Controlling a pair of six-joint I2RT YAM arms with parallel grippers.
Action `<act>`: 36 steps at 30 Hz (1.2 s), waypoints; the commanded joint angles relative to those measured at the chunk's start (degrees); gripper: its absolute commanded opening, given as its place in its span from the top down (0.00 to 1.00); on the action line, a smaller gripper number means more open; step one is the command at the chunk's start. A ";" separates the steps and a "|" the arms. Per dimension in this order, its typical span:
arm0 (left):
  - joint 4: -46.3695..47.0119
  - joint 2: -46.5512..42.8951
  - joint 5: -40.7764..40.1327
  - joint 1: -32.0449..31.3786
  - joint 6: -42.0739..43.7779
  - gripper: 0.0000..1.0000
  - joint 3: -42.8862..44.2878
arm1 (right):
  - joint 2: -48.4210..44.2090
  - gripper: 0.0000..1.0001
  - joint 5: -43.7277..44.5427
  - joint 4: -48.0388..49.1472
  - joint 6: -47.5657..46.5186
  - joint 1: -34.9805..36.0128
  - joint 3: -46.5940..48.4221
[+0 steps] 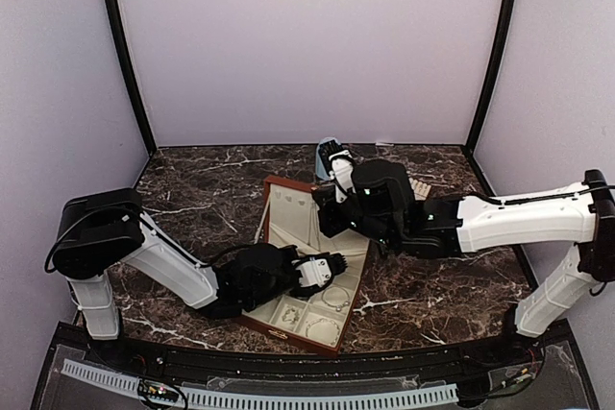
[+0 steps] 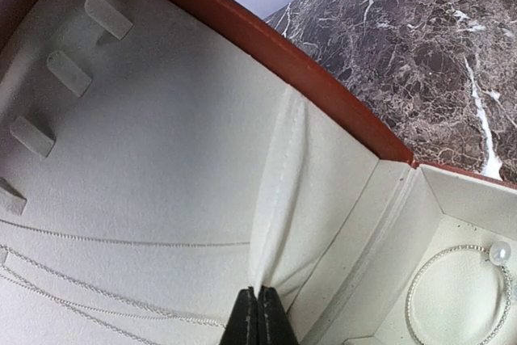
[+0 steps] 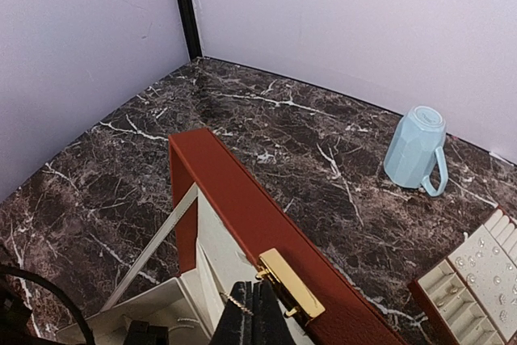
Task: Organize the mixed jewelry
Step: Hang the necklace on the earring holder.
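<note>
The reddish-brown, cream-lined box lies open mid-table. Thin silver chains run across its lid lining. A beaded bracelet with a pearl rests in a base compartment. My left gripper is shut on a pinched fold of the cream lining pocket; from above it sits over the box's middle. My right gripper is shut just inside the lid's top edge beside the gold clasp. A fine chain runs into the seam between its fingertips.
A pale blue mug lies upside down on the marble at the back. A cream slotted tray holding several tiny glinting pieces sits right of the box. Purple walls enclose the table.
</note>
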 commanded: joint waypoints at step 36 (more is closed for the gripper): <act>3.76 -0.10 -0.84 -1.10 1.24 1.00 -2.19 | 10.39 1.00 -15.31 -47.69 10.96 -4.92 29.88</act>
